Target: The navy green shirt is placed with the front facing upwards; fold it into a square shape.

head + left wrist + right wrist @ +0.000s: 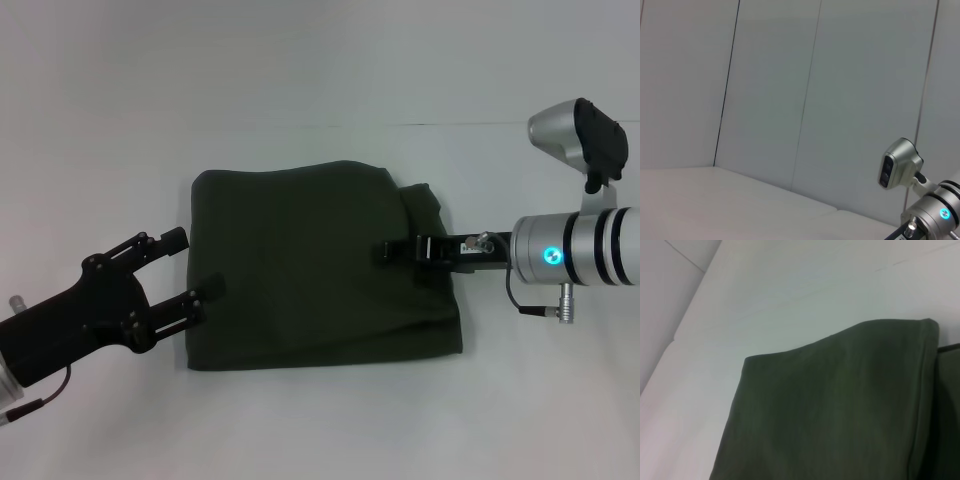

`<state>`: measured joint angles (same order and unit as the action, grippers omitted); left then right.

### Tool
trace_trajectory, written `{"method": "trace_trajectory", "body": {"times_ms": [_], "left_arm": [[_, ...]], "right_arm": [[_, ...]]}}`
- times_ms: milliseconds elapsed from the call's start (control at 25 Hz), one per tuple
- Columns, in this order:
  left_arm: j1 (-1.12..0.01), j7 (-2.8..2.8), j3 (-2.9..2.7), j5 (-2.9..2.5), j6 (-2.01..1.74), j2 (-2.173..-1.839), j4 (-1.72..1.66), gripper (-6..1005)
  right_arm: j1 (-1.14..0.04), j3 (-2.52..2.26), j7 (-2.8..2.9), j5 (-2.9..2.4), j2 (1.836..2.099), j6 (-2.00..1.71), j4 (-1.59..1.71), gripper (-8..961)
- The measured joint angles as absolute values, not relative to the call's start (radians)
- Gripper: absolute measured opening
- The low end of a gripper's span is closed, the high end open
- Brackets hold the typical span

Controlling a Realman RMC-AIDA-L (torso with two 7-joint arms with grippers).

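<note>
Leftmost, one black left gripper (185, 268) hovers at the left edge of the shirt with its two fingers (160, 243) spread wide apart, gripping nothing. Next, the single dark olive-green cotton shirt (300, 265) lies flat in the middle of the white table (320, 70), folded into a roughly square block with only plain green fabric showing. Finally, one silver right arm's black gripper (385, 252) reaches over the shirt's right side; whether it is pinching cannot be told.
</note>
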<state>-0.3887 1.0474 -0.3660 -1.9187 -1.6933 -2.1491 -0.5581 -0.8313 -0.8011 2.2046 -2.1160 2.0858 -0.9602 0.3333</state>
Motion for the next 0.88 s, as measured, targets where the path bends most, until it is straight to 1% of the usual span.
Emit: {"method": "trace_trajectory", "body": {"times_ms": [200,640,880], "left_arm": [[-0.388,1.047,-0.365,-1.919,-1.689,-2.150,-0.557,791],[-0.389,1.051,-0.365,-1.919,-1.692,-2.152,-0.552,791],[-0.390,1.053,-0.365,-1.916,-1.695,-2.152,-0.551,790]], "right_arm": [[-0.827,-0.795,2.179,-2.097,2.086,-0.959,0.334,376],[-0.814,-0.793,2.109,-2.048,2.086,-0.957,0.345,128],[-0.808,-0.793,2.055,-2.029,2.085,-0.978,0.371,45]]}}
